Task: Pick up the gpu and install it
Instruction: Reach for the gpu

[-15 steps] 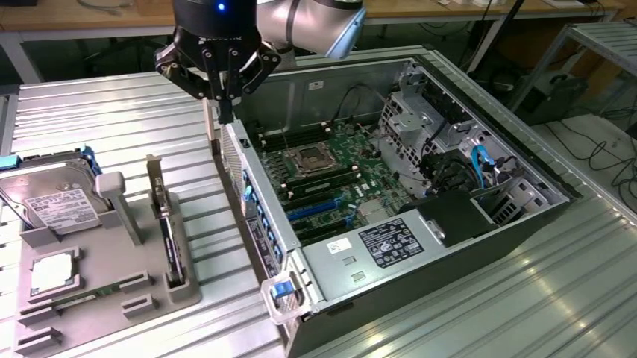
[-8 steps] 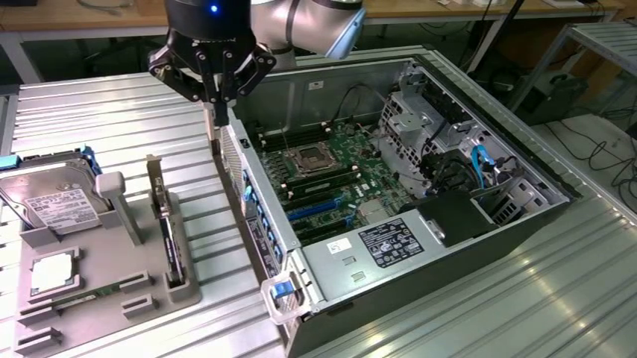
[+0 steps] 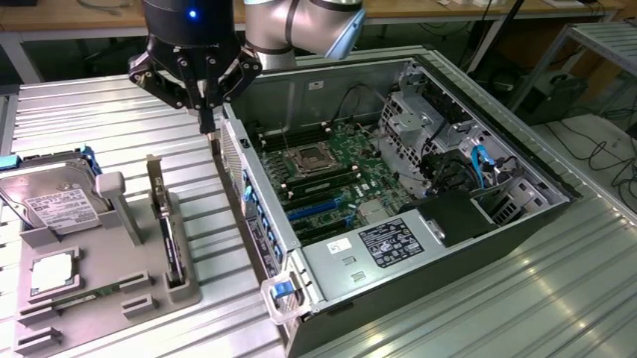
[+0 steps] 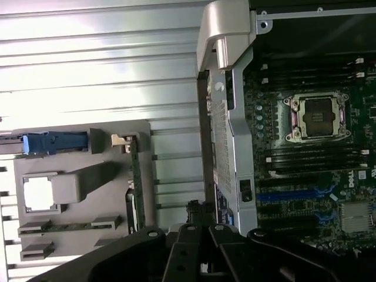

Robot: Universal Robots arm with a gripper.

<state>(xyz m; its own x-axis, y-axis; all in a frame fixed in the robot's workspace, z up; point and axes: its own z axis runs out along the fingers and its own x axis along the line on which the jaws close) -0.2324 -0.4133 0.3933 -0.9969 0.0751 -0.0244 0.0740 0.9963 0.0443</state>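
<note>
The gpu [image 3: 166, 224] stands on its long edge in a slot of the grey holder [image 3: 184, 287], with its silver bracket at the far end. The wrist view has it as a thin green strip [image 4: 134, 188] in that holder. My gripper [image 3: 207, 125] hangs above the ribbed table, beyond the card's bracket end and close to the computer case's outer wall [image 3: 249, 186]. Its fingers are shut together with nothing between them. The dark finger linkage [image 4: 197, 235] lies across the lower part of the wrist view. The case lies open, and its motherboard [image 3: 329, 171] with blue card slots [image 3: 316, 210] is bare.
On the holder also sit a silver hard drive [image 3: 55, 201] in a blue carrier, a processor chip [image 3: 50, 272] and a narrow memory stick [image 3: 88, 294]. Inside the case are a power supply [image 3: 398, 242], drive cages [image 3: 418, 112] and blue cables [image 3: 482, 168].
</note>
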